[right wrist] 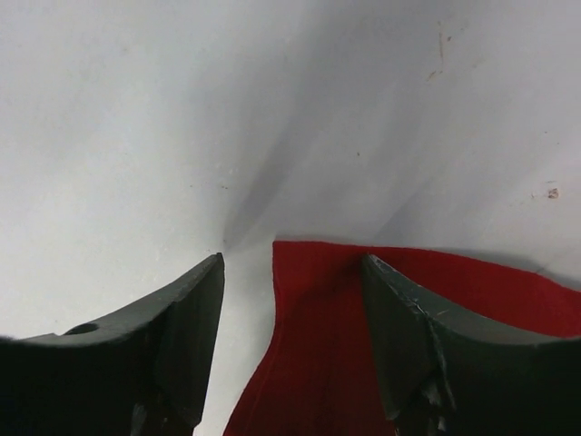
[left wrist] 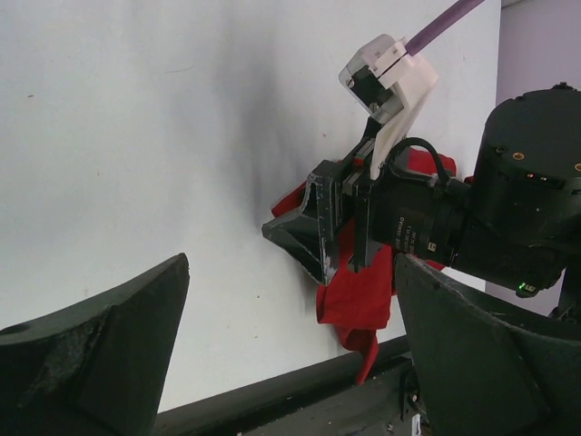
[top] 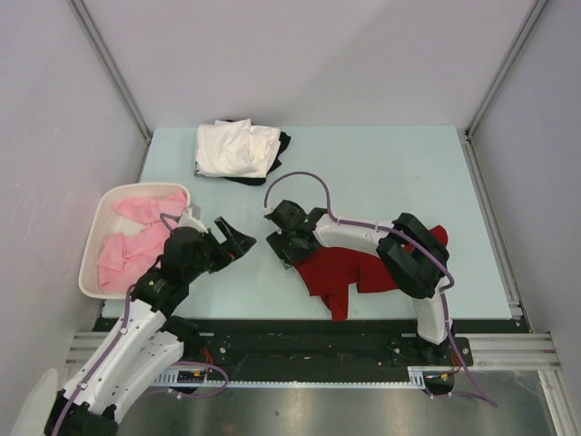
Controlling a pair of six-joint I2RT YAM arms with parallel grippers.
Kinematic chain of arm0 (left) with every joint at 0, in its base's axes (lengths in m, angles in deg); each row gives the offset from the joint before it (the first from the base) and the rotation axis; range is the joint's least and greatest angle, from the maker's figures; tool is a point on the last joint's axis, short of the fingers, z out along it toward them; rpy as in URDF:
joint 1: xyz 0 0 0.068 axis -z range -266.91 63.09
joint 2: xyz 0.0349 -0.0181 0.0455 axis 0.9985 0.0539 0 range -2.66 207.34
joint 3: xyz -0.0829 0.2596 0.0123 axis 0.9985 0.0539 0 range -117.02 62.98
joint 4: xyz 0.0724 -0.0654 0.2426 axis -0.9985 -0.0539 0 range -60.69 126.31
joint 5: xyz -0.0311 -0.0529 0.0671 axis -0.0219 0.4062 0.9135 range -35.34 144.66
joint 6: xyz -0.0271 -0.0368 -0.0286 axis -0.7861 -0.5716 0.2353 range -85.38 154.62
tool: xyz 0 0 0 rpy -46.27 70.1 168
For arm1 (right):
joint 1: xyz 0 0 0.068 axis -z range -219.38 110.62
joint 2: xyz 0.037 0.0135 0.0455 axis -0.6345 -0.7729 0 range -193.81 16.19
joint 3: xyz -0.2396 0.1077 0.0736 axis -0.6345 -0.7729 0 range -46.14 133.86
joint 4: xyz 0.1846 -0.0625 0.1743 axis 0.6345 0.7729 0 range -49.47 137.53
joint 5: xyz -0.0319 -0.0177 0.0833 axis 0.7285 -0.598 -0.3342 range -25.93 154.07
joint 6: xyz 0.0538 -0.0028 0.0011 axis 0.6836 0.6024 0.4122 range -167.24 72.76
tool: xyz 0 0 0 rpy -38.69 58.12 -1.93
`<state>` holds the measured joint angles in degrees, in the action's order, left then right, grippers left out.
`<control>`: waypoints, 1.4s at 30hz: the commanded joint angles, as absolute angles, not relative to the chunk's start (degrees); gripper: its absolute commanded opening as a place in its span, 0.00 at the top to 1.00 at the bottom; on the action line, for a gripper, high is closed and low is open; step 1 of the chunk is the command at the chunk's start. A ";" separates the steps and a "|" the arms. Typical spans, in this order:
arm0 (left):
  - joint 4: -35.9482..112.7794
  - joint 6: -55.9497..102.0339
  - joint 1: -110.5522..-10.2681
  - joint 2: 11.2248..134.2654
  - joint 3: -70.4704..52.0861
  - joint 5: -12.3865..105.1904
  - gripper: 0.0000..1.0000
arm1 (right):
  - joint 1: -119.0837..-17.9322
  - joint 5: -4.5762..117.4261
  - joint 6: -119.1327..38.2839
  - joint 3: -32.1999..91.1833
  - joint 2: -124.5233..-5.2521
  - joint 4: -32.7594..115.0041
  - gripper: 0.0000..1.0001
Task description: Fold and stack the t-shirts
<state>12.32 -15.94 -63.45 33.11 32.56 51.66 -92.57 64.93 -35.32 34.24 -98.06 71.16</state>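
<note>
Pink t-shirts (top: 136, 238) lie in the white basket (top: 98, 218). Just right of the basket, the left gripper (top: 240, 241) hangs wide open and empty. Further right, the right gripper (top: 280, 247) straddles a corner of the crumpled dark red t-shirt (top: 349, 268), jaws part-open, nothing pinched. It looks like the grasp before spreading the shirt: close on that corner, then lift.

Views: one overhead, two wrist-mounted.
Top looks down on table (top: 390, 163); both wrist views, close and low, share the dark red t-shirt (right wrist: 327, 354).
</note>
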 commanded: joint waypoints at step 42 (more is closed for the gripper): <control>28.13 -13.80 -68.81 41.19 34.24 33.31 0.00 | -68.84 103.26 -33.09 53.09 -61.25 82.45 1.00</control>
